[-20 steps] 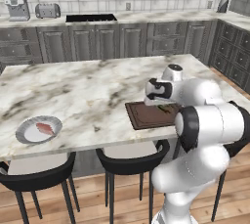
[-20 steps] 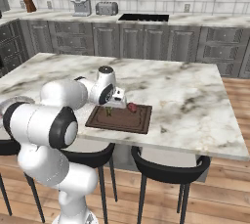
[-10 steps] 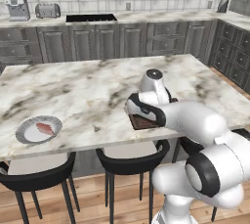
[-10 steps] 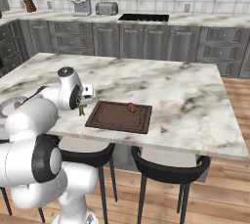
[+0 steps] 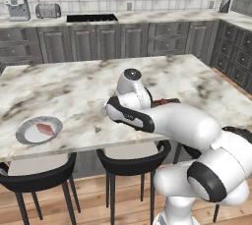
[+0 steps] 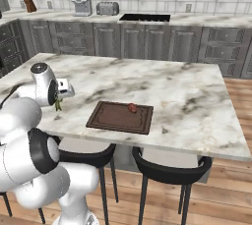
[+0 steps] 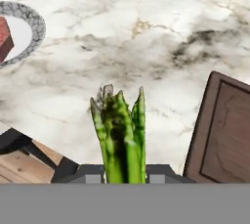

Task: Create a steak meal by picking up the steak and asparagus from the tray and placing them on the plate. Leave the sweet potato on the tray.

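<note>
The gripper (image 7: 124, 173) is closed on the asparagus (image 7: 120, 135), whose green stalks rise from between the two finger tips and point away from the hand along the gripper's own line of sight. In the right base view the same asparagus (image 6: 58, 104) hangs below the gripper (image 6: 61, 96), above the marble counter (image 6: 187, 96) and well clear of the tray (image 6: 118, 118). The sweet potato (image 6: 132, 107) sits on the tray near its far edge, as the task requires. The plate (image 5: 33, 131) lies on the counter near its front edge, well apart from the tray, and the steak (image 5: 45, 129) already rests on the plate's white centre. In the hand view the plate (image 7: 35, 27) appears at the upper left with the steak (image 7: 4, 39) on it, while a corner of the tray (image 7: 224, 135) shows at the lower right; the asparagus therefore stands between the two, nearer the tray. Judged from this layout, the steak placement is complete and the asparagus is in transit. The governing relation is the offset of the plate from the held stalk: the plate lies ahead and to the upper left in the hand view, so the hand must carry further along the counter before lowering. The stalk's long axis is best laid beside the steak, inside the rim.
</note>
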Controlling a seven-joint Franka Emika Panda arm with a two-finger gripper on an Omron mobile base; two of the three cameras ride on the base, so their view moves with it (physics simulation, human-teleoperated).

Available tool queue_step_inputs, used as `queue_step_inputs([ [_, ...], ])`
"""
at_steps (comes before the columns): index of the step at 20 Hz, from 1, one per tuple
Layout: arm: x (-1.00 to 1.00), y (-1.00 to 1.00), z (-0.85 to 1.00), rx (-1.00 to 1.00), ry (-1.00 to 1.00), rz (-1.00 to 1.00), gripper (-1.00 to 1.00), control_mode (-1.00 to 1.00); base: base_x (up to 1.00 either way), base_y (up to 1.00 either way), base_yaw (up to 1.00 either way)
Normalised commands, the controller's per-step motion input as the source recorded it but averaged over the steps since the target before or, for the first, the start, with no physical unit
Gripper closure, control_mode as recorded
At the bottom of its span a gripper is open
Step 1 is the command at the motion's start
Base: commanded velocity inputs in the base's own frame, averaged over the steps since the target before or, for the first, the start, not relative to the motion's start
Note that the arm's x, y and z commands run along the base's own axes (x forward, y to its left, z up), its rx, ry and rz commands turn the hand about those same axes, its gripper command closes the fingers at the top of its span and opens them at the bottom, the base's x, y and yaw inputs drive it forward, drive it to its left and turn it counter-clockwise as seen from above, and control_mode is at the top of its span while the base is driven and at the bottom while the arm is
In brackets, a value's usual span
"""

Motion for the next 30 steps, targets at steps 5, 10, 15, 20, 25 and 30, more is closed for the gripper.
queue_step_inputs([
  [5, 0.00, 1.00, 0.03, -0.03, 0.05, 0.12, 1.00, -1.00, 0.00, 0.00, 0.00],
  [10, 0.00, 1.00, 0.00, -0.06, 0.05, 0.12, 1.00, -1.00, 0.00, 0.00, 0.00],
  [15, 0.00, 1.00, 0.00, -0.09, 0.02, 0.10, 1.00, -1.00, 0.00, 0.00, 0.00],
  [20, 0.00, 0.97, 0.00, -0.10, 0.00, 0.06, 1.00, -1.00, 0.00, 0.00, 0.00],
  [25, 0.00, 0.79, -0.09, -0.09, 0.00, 0.04, 1.00, -1.00, 0.00, 0.00, 0.00],
  [30, 0.09, 0.56, -0.31, -0.08, 0.00, 0.02, 1.00, -1.00, 0.00, 0.00, 0.00],
])
